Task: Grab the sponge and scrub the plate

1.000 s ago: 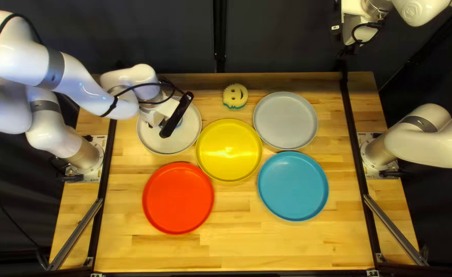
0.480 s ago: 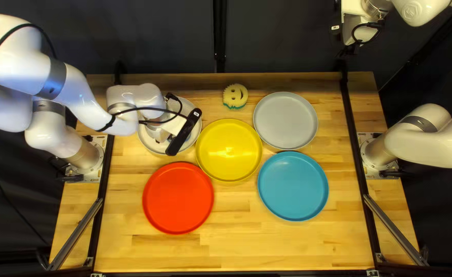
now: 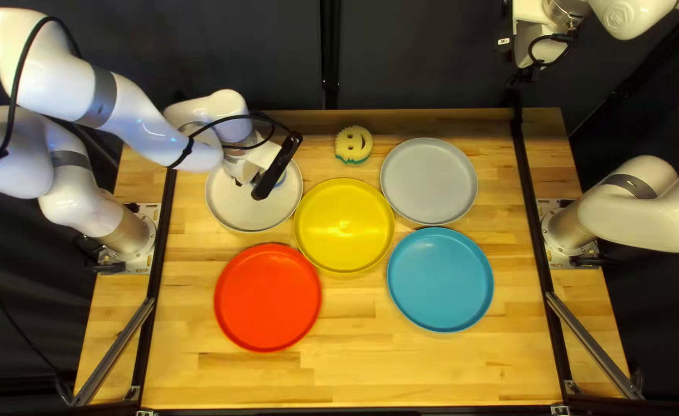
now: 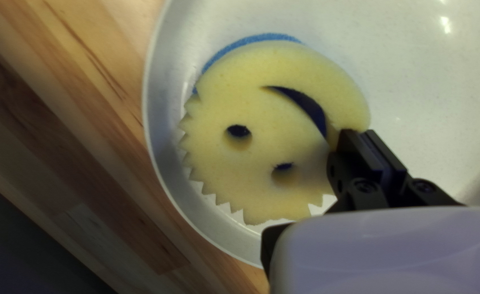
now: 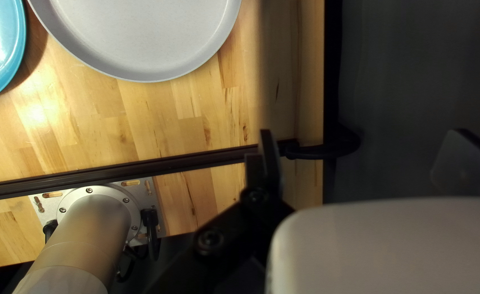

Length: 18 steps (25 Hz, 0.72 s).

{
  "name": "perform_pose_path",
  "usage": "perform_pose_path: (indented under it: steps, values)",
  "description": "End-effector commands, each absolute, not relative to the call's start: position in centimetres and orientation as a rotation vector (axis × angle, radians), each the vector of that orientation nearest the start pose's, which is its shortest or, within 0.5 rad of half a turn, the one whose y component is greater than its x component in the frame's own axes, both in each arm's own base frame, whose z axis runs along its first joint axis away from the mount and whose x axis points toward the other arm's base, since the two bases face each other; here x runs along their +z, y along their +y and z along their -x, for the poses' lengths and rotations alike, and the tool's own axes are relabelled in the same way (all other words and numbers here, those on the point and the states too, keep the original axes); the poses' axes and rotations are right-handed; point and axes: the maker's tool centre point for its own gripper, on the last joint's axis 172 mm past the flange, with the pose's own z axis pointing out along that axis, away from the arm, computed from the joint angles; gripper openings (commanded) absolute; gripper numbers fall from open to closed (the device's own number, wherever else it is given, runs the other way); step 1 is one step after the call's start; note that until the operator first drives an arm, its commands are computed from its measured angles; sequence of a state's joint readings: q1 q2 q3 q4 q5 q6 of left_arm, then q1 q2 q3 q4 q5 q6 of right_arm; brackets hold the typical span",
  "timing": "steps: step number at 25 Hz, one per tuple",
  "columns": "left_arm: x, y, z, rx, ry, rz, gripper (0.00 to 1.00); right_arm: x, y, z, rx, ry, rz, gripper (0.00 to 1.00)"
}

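In the top left view, my left gripper (image 3: 255, 168) is low over the off-white plate (image 3: 238, 213), covering most of the sponge there. The left wrist view shows the round yellow smiley sponge (image 4: 262, 109) with a blue underside lying inside the plate (image 4: 425, 71), close to its rim. My left gripper (image 4: 362, 144) is shut on the sponge's edge beside the mouth cutout. My right gripper (image 3: 523, 75) is raised beyond the table's far edge. Seen from its own wrist, the right gripper (image 5: 362, 147) stands open, holding nothing.
A second smiley sponge (image 3: 353, 145) with a green underside sits near the far edge. Also on the table are yellow (image 3: 344, 225), red (image 3: 267, 297), blue (image 3: 440, 279) and grey (image 3: 429, 181) plates. The yellow plate is right beside the off-white one.
Over the off-white plate, my left gripper first came toward the near side, then went back toward the far edge, the sponge in its grip. The right arm and the other plates kept still.
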State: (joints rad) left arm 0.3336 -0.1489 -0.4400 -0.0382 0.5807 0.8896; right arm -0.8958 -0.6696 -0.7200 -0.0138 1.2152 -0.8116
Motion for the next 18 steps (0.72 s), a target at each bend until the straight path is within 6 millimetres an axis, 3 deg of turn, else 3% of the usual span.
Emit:
perform_pose_path:
  steps: [1, 5, 9, 13, 18]
  values:
    - [5.2, 8.0, -33.8, -0.052, 0.839, 3.020, 0.00, 28.6, -26.6, -20.9, -0.172, 0.132, 3.274, 1.00]
    - [5.3, 6.6, -33.4, -0.053, 0.859, 3.001, 0.00, 28.6, -26.6, -20.9, -0.172, 0.132, 3.274, 1.00]
    - [5.1, 7.2, -31.8, -0.043, 0.851, 3.006, 0.00, 28.6, -26.6, -20.9, -0.172, 0.132, 3.274, 1.00]
    - [4.8, 9.1, -30.1, -0.020, 0.827, 3.018, 0.00, 28.6, -26.6, -20.9, -0.172, 0.132, 3.274, 1.00]
    - [4.8, 12.8, -27.3, 0.022, 0.769, 3.042, 0.00, 28.6, -26.6, -20.9, -0.172, 0.132, 3.274, 1.00]
